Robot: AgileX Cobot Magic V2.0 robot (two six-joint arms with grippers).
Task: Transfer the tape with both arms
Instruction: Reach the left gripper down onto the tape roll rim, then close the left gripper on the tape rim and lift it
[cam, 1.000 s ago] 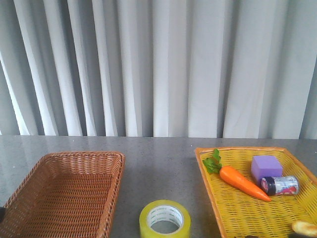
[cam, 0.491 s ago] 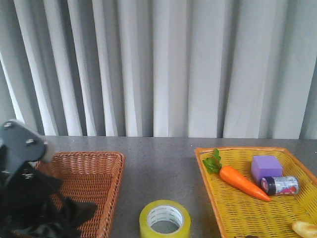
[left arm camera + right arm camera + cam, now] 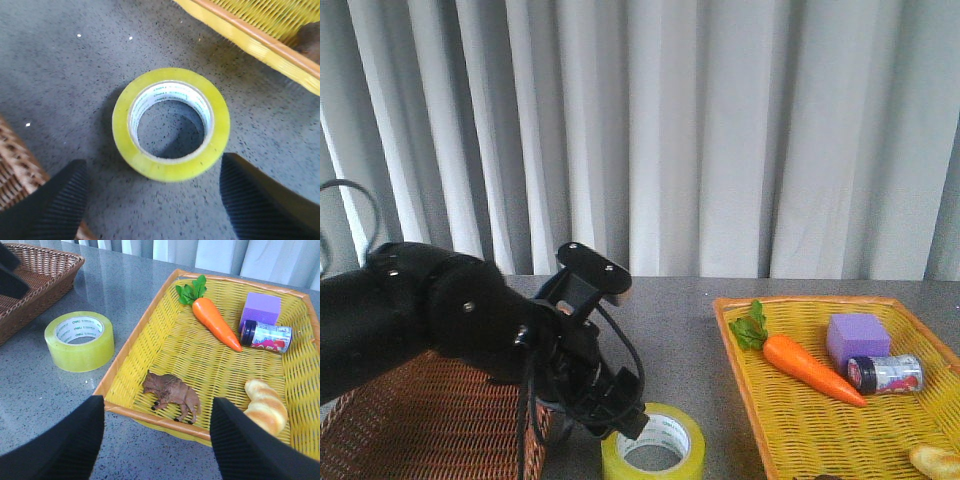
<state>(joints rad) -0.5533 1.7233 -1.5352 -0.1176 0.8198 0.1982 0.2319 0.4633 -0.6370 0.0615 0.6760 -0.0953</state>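
The tape (image 3: 653, 446) lies flat on the grey bench (image 3: 670, 330), its hole facing up, in the gap between the brown wicker basket (image 3: 430, 420) and the yellow tray (image 3: 740, 380). In the left wrist view the roll (image 3: 171, 123) sits ahead of the left gripper (image 3: 152, 200) and centred between its two black fingers (image 3: 55, 200), which stand spread wide, released, one off each side of the roll and not touching it. The roll's axis is vertical, so a straight descent should bring the jaws down astride its outer wall. The left arm (image 3: 470, 330) is plainly the nearer one, hanging just over the roll; the right gripper (image 3: 155, 440) hovers above the near edge of the tray, jaws also spread and empty, with the roll (image 3: 79, 340) off to one side.

Compared with a second ago, when the left arm was over the basket in the front view, it has swung further in and reached the tape. The tape itself has not shifted.
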